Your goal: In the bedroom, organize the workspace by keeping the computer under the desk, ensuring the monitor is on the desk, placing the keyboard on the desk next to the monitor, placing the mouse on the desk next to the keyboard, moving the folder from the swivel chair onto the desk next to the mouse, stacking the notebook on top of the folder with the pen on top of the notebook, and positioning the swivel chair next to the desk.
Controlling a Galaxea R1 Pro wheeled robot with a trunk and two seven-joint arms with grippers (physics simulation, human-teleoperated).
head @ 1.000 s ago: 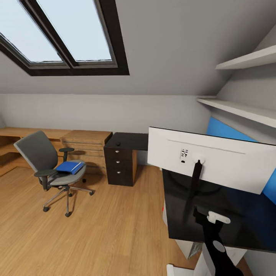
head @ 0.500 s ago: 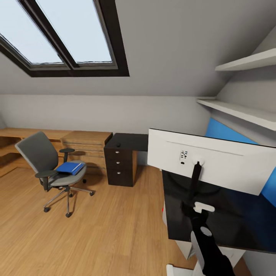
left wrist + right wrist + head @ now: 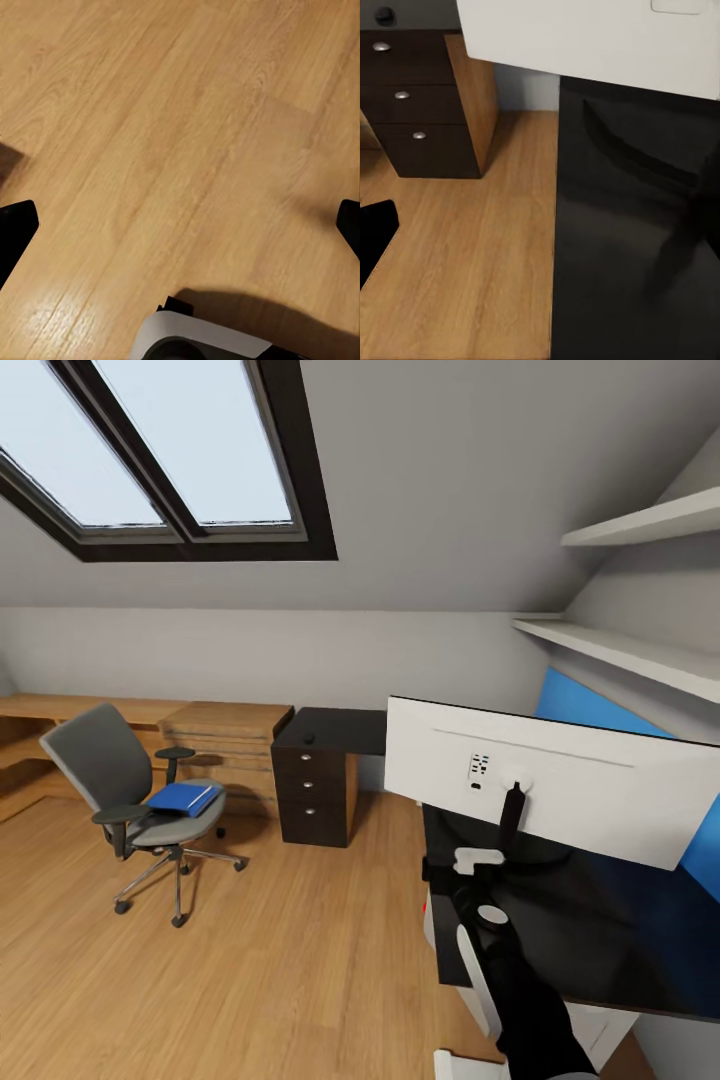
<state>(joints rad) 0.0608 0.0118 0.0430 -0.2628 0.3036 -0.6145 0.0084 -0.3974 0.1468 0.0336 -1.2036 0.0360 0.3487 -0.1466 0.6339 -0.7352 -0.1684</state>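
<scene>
- The room was evenly and brightly lit, with pale daylight in the skylight (image 3: 150, 450) overhead.
- Soft shadows lay on the wooden floor (image 3: 250, 960) under the chair (image 3: 130, 800).
- The glossy black bench (image 3: 560, 920) mirrored the blue wall panel (image 3: 600, 710) and the monitor (image 3: 550, 780), whose white back was plainly lit.
- Straight lines bent slightly near the head view's edges.
- In the left wrist view, a dull sheen and a dark shadow marked the floor.
- The renders looked a little soft, without motion blur.

Monitor (image 3: 560, 785) screen side faces away; right end cut by frame edge. Monitor base partly hidden behind right arm. Small dark object (image 3: 308, 737) on far desk (image 3: 330, 728) too small to identify. Left gripper (image 3: 180, 225) fingertips cropped at edges.
</scene>
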